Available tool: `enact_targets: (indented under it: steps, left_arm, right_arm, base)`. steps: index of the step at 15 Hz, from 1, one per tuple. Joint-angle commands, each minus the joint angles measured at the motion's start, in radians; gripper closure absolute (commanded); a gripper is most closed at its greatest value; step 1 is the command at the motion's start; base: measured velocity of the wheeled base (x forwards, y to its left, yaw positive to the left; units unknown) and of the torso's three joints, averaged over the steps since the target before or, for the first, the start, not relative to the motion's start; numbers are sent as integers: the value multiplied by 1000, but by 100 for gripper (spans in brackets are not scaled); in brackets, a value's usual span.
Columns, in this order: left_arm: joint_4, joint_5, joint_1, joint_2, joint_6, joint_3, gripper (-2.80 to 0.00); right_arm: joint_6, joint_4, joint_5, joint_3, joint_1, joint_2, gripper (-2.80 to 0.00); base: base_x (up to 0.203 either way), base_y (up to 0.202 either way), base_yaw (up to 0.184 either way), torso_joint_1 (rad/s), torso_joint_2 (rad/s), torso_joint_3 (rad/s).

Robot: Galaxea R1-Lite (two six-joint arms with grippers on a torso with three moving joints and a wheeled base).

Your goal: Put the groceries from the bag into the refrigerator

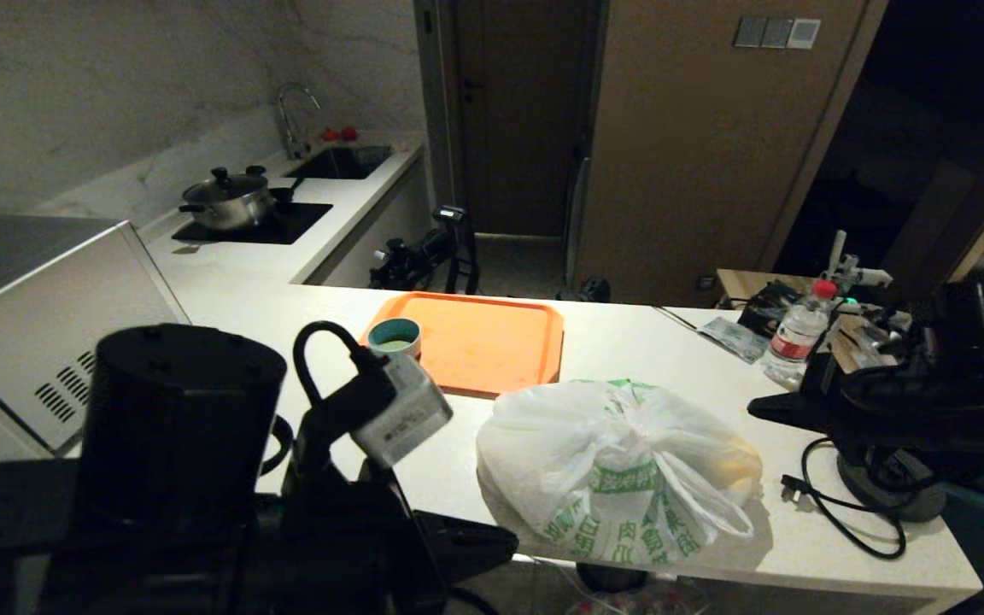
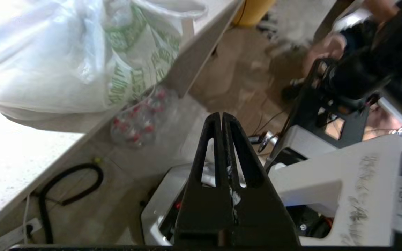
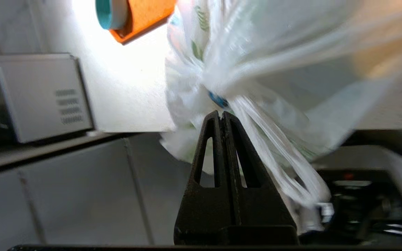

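Tied bag (image 1: 620,470) sits on worktop (image 1: 304,307) near edge, at 5 o'clock from orange tray (image 1: 483,342). Soft, crinkly, slippery, prob. lumpy-heavy; grab knotted handles. Left gripper (image 2: 222,120) & right gripper (image 3: 222,118): fingers fully closed, empty.

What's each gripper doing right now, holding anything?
Left gripper: jaws shut, empty, below the counter edge.
Right gripper: jaws shut, empty, by the bag.

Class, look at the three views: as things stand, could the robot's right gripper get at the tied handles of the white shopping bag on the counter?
Probably yes. The right gripper is shut, empty and just short of the bag; its handles trail toward the counter edge with nothing between. The jaws must open first.
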Motion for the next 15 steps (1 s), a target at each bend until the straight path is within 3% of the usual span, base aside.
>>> enact_targets:
  steps: [1,3,8,11,12,13,15]
  left_arm:
    - [-13,80,-54,84,0,-18,0]
    - [-41,118,-81,138,-1,-39,0]
    - [-153,127,-85,225,-8,-11,0]
    - [-162,124,-85,237,-9,-12,0]
    - [-163,124,-85,241,-11,-13,0]
    - [-163,124,-85,241,-12,-13,0]
    - [-163,122,-86,235,-11,-12,0]
  right_arm:
    - [22,0,19,-44,0,80,0]
    - [50,2,28,-85,0,149,0]
    - [59,2,81,-110,14,232,0]
    - [66,3,83,-115,46,231,0]
    - [79,3,87,-124,60,233,-180]
    - [92,3,97,-137,68,241,-280]
    - [101,11,107,-171,78,265,-280]
  base:
    - [0,0,0,0,0,0]
    - [0,0,0,0,0,0]
    - [0,0,0,0,0,0]
    - [0,0,0,0,0,0]
    - [0,0,0,0,0,0]
    - [0,0,0,0,0,0]
    - [0,0,0,0,0,0]
